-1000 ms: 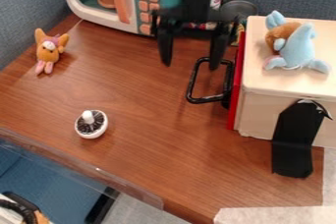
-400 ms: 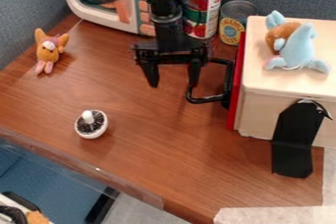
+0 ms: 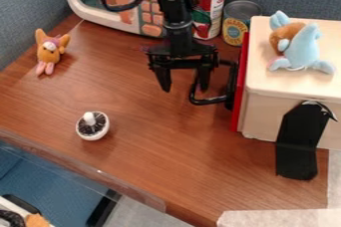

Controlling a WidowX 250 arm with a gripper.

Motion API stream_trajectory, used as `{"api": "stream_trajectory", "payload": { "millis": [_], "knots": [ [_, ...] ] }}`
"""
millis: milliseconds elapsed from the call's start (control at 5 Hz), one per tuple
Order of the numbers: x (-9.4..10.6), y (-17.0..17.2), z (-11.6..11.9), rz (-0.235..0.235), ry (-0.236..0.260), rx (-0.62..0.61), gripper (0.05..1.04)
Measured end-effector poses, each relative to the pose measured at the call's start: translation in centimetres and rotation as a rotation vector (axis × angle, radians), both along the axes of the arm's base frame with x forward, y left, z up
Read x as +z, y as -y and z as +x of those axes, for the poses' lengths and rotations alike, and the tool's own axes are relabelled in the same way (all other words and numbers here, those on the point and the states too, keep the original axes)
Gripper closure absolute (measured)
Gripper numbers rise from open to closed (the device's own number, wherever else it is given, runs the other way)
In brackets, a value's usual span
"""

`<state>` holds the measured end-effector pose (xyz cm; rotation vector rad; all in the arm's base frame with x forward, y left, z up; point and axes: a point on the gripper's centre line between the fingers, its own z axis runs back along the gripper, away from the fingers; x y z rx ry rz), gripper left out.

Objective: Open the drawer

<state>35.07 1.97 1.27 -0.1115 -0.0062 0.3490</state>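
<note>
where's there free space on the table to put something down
The widest bare patch of tabletop lies between the small round white-rimmed piece and the box. Another lies between that piece and the orange plush. It is crowded at the drawer handle, where the gripper hangs close, and behind, by the cans.

Drawer handle point(image 3: 209, 101) partly behind the claw point(image 3: 185, 90)
</note>
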Motion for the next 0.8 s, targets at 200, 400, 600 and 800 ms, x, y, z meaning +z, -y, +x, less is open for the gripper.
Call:
{"api": "stream_trajectory", "payload": {
  "millis": [200, 400, 600, 800],
  "knots": [
    [0.2, -0.1, 0.3, 0.006, -0.002, 0.004, 0.425],
    [0.3, 0.0, 0.1, 0.026, -0.016, -0.008, 0.708],
    [0.2, -1.0, -0.2, 0.050, -0.035, 0.002, 0.895],
    [0.3, -2.5, -1.0, 0.078, -0.054, 0.010, 0.956]
  ]
}}
